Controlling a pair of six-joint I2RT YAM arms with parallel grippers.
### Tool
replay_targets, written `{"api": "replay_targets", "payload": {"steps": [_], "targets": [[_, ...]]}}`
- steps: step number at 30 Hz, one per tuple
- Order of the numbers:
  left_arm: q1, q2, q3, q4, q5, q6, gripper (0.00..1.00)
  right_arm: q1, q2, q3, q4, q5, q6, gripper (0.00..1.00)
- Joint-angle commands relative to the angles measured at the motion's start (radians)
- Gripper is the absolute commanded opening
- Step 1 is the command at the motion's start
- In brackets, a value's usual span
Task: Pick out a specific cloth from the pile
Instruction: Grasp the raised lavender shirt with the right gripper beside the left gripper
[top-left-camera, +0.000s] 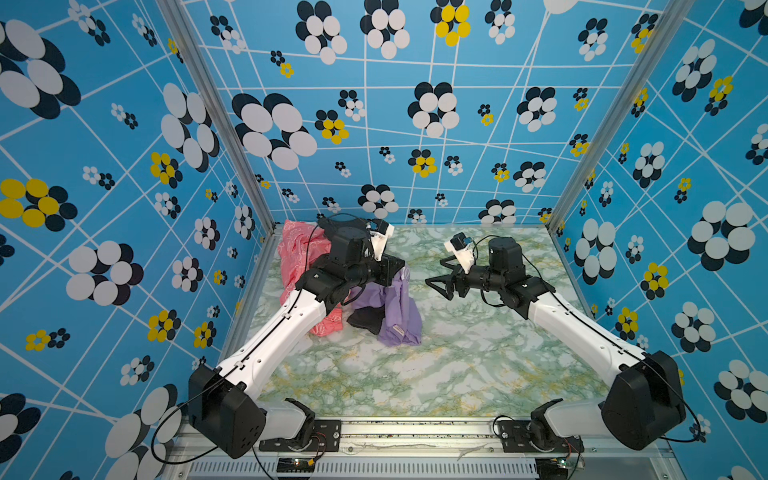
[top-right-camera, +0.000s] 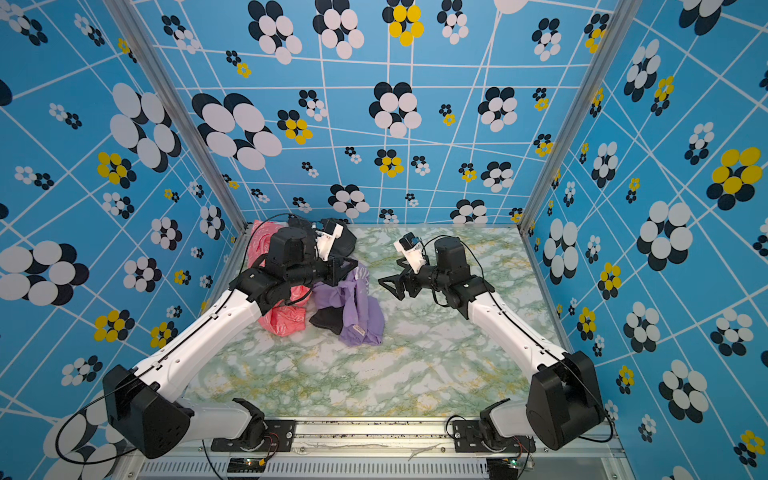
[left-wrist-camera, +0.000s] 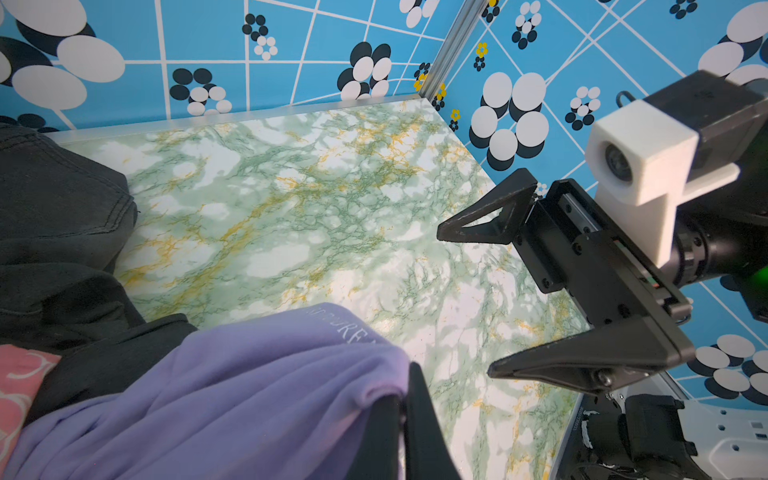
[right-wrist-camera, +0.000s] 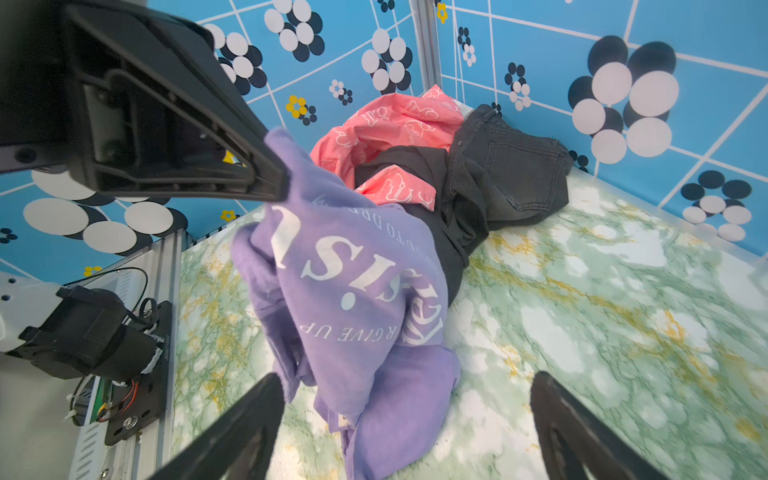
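The lilac cloth (top-left-camera: 399, 316) (top-right-camera: 361, 311) with white lettering (right-wrist-camera: 332, 257) hangs from my left gripper (top-left-camera: 395, 266) (left-wrist-camera: 405, 370), which is shut on its upper fold. Its lower part rests on the marble table (top-left-camera: 457, 365). Behind it the pile (right-wrist-camera: 436, 166) lies in the back left corner: a salmon-pink cloth (top-left-camera: 297, 249) (right-wrist-camera: 395, 120), dark jeans (right-wrist-camera: 507, 166) (left-wrist-camera: 54, 208) and a black garment (top-left-camera: 365, 320). To the right of the cloth, my right gripper (top-left-camera: 436, 272) (top-right-camera: 388, 272) (right-wrist-camera: 405, 386) faces it with jaws wide open and nothing between them.
Blue flowered walls enclose the table on three sides, with metal posts (top-left-camera: 232, 137) at the back corners. A metal rail (top-left-camera: 415, 432) runs along the front edge. Bare marble (top-left-camera: 415, 374) stretches across the front and right.
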Motion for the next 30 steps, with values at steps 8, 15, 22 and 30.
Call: {"api": "replay_targets", "payload": {"steps": [8,15,22,30], "targets": [[-0.011,0.002,-0.012,0.100,0.024,-0.017,0.00,0.097,0.123,0.131,0.011,-0.062,-0.005,0.83],[-0.013,-0.006,-0.029,0.117,0.024,-0.028,0.00,0.144,0.190,0.171,0.068,-0.049,0.040,0.63],[-0.012,-0.022,-0.042,0.126,-0.005,-0.035,0.00,0.167,0.234,0.217,0.072,-0.022,0.074,0.16],[0.017,-0.121,-0.134,0.194,-0.150,-0.076,0.19,0.166,0.189,0.204,0.087,0.096,0.069,0.00]]}}
